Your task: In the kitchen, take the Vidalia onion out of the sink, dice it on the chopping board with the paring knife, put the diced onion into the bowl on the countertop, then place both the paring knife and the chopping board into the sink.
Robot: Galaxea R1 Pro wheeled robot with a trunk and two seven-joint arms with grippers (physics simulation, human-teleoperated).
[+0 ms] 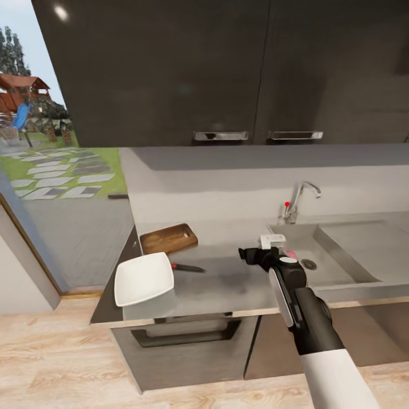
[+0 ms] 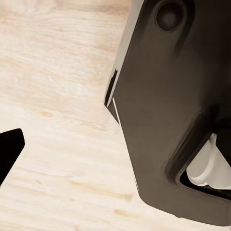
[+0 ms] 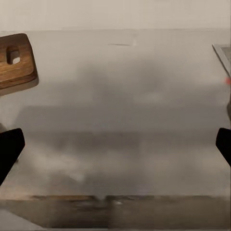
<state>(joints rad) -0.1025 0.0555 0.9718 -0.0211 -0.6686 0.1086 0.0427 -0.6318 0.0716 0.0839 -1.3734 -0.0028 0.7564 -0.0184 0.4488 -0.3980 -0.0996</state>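
Grey countertop holds chopping board, paring knife, white bowl. Right gripper fingers spread, empty, near sink. Left gripper: can't tell.

We see the chopping board cut by the right wrist frame edge, sink basin partly behind our right arm, right fingers mostly out of frame.

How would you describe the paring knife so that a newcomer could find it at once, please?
Start at the grey countertop left of the sink. There, between the wooden chopping board and the white bowl, lies the paring knife, slim, dark-bladed and red-handled.
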